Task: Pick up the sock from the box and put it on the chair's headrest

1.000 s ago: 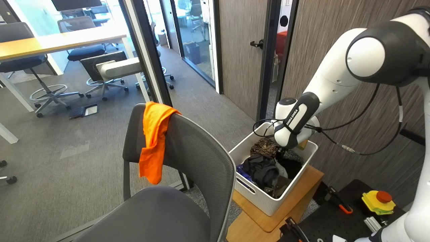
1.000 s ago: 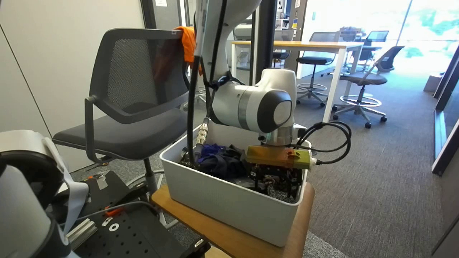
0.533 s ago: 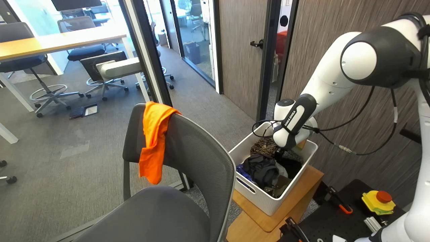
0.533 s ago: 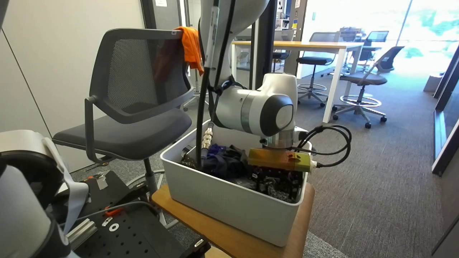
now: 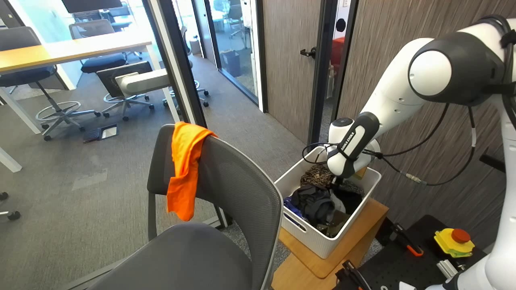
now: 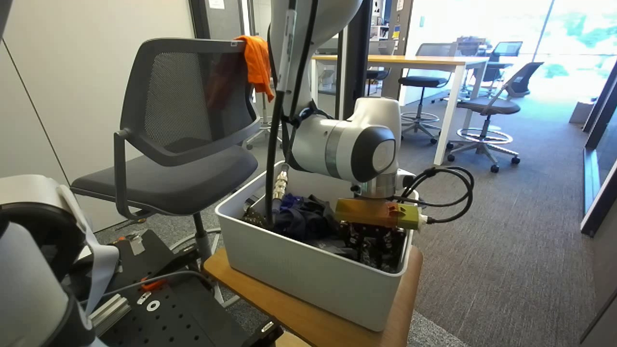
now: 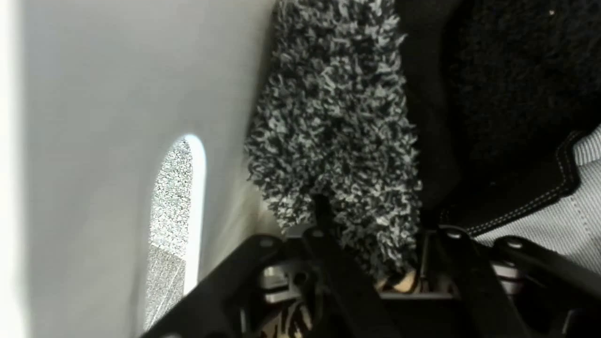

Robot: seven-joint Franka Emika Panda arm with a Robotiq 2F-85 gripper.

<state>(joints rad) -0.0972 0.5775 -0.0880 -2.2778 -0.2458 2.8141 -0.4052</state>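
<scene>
The sock [image 7: 338, 103], speckled grey, white and dark and fuzzy, lies along the inner wall of the white box [image 6: 308, 274]. Its near end is between the fingers of my gripper [image 7: 373, 227], which reaches down inside the box. The left finger dips into the fabric, and the right one stands at the sock's edge. These jaws are partway together, with a wide gap still between them. In both exterior views the fingertips are mostly hidden by the arm or the box. The chair's headrest [image 5: 242, 161] stands beside the box, the top edge also showing in an exterior view [image 6: 188, 44].
An orange cloth [image 5: 185, 173] hangs over one end of the headrest. Dark clothes [image 5: 316, 203] and a leopard-print fabric [image 5: 317, 176] share the box. Under it is a wooden stand [image 5: 358, 233]. The red-topped button [image 5: 459, 237] sits by the robot's base, near a wood-grain wall [image 5: 387, 52].
My gripper's fingers have moved closer together around the sock's end. The arm sank slightly over the first half second and has hardly moved since.
</scene>
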